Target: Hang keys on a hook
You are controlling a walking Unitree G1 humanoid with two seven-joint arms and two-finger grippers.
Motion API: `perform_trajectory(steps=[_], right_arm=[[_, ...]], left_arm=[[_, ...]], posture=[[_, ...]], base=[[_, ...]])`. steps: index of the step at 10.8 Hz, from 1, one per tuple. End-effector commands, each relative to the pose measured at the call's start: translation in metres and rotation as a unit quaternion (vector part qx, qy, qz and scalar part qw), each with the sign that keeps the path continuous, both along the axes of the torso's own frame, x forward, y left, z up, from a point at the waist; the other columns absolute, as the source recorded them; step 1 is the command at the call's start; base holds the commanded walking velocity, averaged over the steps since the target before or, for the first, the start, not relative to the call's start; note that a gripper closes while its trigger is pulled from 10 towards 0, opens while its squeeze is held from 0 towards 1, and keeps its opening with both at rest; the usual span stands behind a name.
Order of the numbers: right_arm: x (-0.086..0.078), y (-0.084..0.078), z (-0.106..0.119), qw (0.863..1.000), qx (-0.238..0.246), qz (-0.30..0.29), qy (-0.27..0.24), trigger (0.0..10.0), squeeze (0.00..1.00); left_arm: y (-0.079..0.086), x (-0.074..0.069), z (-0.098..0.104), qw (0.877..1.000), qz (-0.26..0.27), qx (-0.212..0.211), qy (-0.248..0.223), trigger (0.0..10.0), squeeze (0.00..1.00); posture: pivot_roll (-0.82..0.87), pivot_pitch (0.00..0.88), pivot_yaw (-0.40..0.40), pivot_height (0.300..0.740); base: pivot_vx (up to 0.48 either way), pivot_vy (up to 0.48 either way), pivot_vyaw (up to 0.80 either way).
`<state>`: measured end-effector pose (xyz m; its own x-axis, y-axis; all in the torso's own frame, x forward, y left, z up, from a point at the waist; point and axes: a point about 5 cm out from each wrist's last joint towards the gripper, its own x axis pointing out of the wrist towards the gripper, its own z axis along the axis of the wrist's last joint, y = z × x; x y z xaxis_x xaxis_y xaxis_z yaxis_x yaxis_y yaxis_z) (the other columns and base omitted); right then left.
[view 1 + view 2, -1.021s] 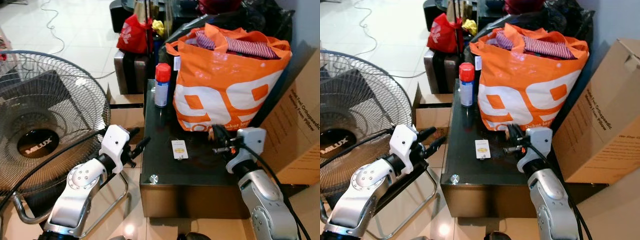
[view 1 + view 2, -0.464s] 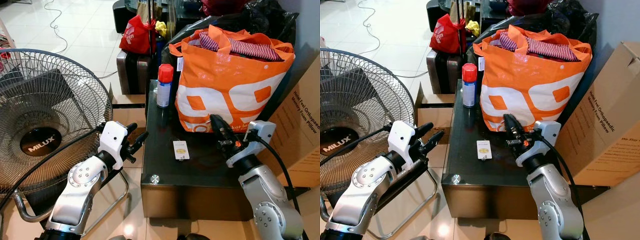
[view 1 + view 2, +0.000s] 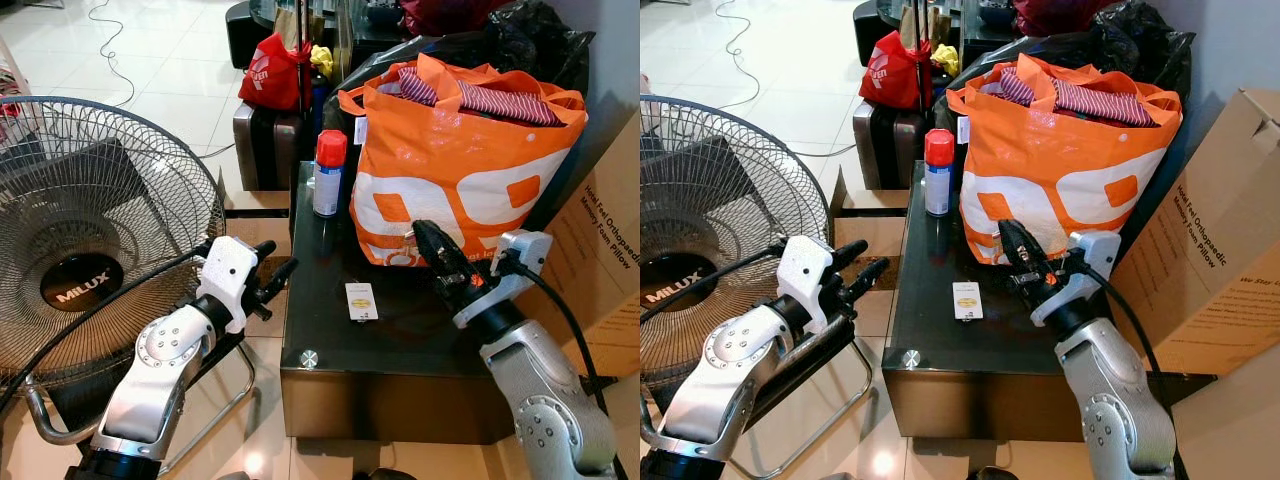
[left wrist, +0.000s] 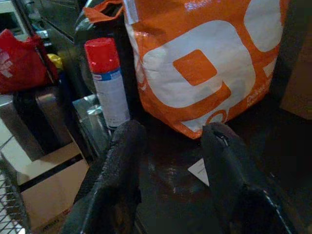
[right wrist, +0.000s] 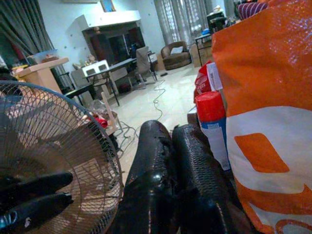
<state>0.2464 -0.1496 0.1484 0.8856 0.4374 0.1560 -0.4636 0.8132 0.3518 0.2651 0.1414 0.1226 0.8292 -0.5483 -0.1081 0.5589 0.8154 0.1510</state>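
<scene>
Fingers of right gripper (image 3: 428,246) pressed together, raised above dark surface (image 3: 400,340), tips pointing at orange bag (image 3: 450,170); forearm slants up from lower right. Left gripper (image 3: 275,268) fingers spread, held level beside surface's left edge, in front of fan (image 3: 90,240). Keys cannot be made out. Small white card (image 3: 360,301) lies flat, long axis away from robot. Fan hub reads "MILUX". Red-capped spray can (image 3: 327,173) stands upright near bag.
</scene>
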Motion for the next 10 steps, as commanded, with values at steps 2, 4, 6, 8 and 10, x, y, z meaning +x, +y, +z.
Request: perform_trajectory(steps=[2, 4, 6, 8, 10], right_arm=[[-0.001, 0.003, 0.010, 1.000, 0.005, 0.024, -0.014, 0.0, 0.00], [-0.002, 0.009, 0.017, 0.998, 0.002, 0.053, -0.024, 0.0, 0.00], [-0.002, 0.011, 0.022, 0.997, -0.002, 0.065, -0.033, 0.0, 0.00], [-0.001, 0.011, 0.025, 0.997, -0.006, 0.067, -0.034, 0.0, 0.00], [-0.002, 0.015, 0.028, 0.996, -0.006, 0.079, -0.039, 0.0, 0.00]], left_arm=[[-0.004, 0.003, 0.003, 1.000, -0.019, -0.001, -0.002, 10.0, 0.00], [-0.017, 0.010, 0.013, 0.995, -0.095, -0.014, 0.000, 10.0, 1.00], [-0.026, 0.029, 0.027, 0.992, -0.117, 0.007, -0.038, 10.0, 0.44], [-0.037, 0.038, 0.039, 0.985, -0.164, -0.007, -0.053, 10.0, 0.00], [-0.052, 0.041, 0.042, 0.972, -0.227, -0.009, -0.053, 10.0, 0.00]], posture=[[-0.08, 0.000, -0.023, 0.740], [-0.08, 0.000, -0.027, 0.740], [-0.09, 0.000, -0.024, 0.740], [-0.10, 0.000, -0.026, 0.740], [-0.10, 0.000, -0.028, 0.740]], base=[[0.000, 0.000, 0.00], [0.000, 0.000, 0.00], [0.000, 0.000, 0.00], [0.000, 0.000, 0.00], [0.000, 0.000, 0.00]])
